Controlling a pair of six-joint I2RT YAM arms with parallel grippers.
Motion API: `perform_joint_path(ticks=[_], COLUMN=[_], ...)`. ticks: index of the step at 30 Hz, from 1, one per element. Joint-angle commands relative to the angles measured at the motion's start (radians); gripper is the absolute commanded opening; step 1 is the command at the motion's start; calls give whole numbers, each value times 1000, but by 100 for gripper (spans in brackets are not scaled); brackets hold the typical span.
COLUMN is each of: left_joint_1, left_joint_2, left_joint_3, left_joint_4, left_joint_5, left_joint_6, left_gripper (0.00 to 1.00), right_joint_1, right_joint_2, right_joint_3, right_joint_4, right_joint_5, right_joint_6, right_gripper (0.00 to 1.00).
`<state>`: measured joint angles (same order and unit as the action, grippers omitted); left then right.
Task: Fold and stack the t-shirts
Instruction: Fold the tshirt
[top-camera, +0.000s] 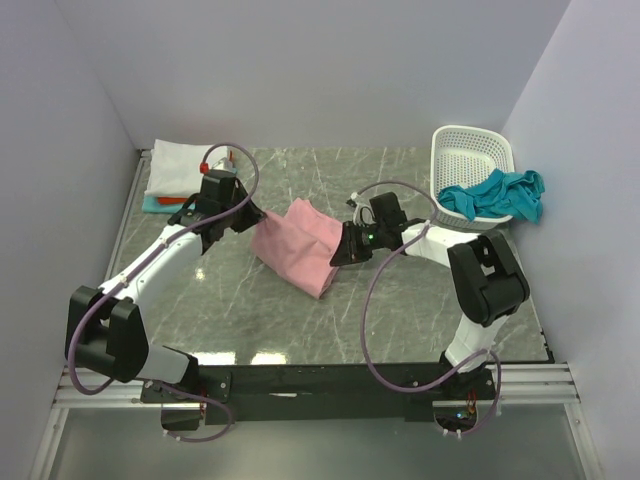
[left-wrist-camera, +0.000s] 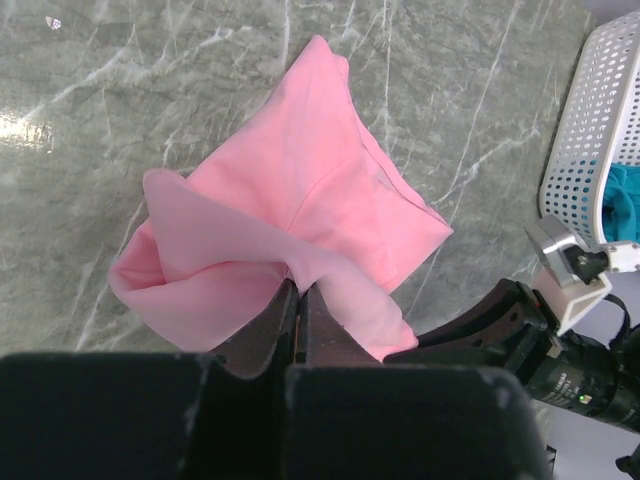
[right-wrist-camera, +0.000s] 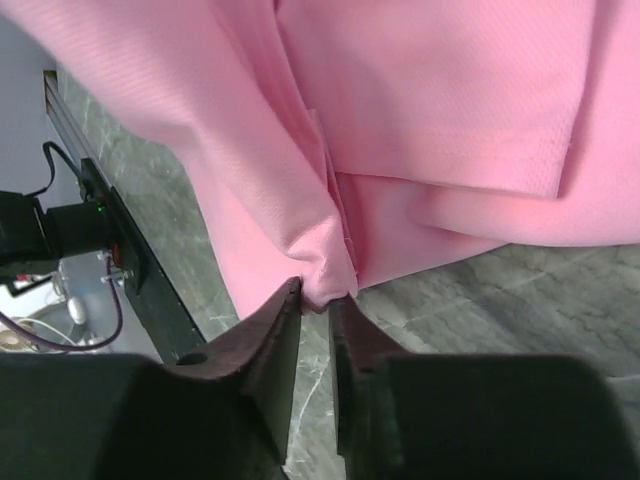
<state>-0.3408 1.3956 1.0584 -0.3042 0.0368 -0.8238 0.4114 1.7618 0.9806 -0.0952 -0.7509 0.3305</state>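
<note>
A light pink t-shirt (top-camera: 300, 245) lies bunched and partly folded in the middle of the marble table, held between both arms. My left gripper (top-camera: 252, 213) is shut on its left corner; the left wrist view shows the jaws (left-wrist-camera: 298, 288) pressed together on a fold of pink cloth (left-wrist-camera: 310, 180). On the shirt's right side, my right gripper (top-camera: 345, 248) pinches a small bunch of the pink hem (right-wrist-camera: 430, 100) between its fingertips (right-wrist-camera: 317, 293), with a narrow gap between the jaws. A folded white t-shirt (top-camera: 180, 165) rests at the back left. A teal t-shirt (top-camera: 500, 192) hangs over the basket rim.
The white lattice basket (top-camera: 470, 150) stands tilted at the back right corner and shows in the left wrist view (left-wrist-camera: 590, 130). Grey walls close in the table on three sides. A black rail (top-camera: 330, 380) with the arm bases runs along the near edge.
</note>
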Motion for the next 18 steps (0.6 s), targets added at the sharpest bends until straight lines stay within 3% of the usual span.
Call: perform_joint_path(ticks=[1, 2, 7, 18], left_joint_1=[6, 6, 16, 26], left_joint_2=[-43, -41, -43, -6], left_joint_3=[-3, 2, 12, 72], left_joint_4=[31, 30, 28, 42], left_joint_5=[-3, -5, 6, 26], left_joint_6=[14, 14, 22, 34], left_gripper=[1, 1, 0, 0], right_joint_1=[13, 15, 15, -3], right_joint_2=[-88, -99, -186, -340], right_joint_3=[10, 7, -19, 4], right_joint_4=[52, 51, 37, -52], right_joint_5=[-16, -1, 56, 193], right_joint_6=[-5, -2, 15, 12], right_gripper=[19, 12, 1, 0])
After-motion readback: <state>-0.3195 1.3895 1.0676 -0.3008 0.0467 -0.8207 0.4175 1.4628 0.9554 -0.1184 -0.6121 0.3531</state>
